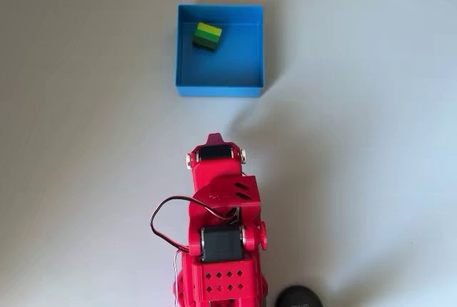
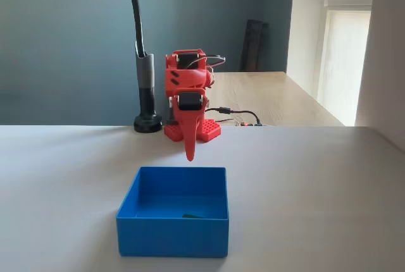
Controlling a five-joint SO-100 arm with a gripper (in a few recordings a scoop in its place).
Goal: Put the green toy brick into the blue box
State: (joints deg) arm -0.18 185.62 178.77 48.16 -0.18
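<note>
Overhead view: the blue box (image 1: 220,90) sits on the pale surface (image 1: 371,107), with open bare surface on its left, right and far sides. The red arm (image 1: 218,235) is folded back at the bottom of the picture, well apart from the box's nearest wall. The green toy brick (image 1: 207,36) lies inside the box on the blue floor, in the upper-left corner region, close to but apart from the walls; its top is lime-yellow, its sides darker green, and it is turned slightly askew to the walls.

Fixed view: the hand (image 2: 189,152) points down, raised above the surface behind the box's far wall, its fingers drawn together to a tip and holding nothing. A black lamp post (image 2: 147,95) stands left of the arm.
</note>
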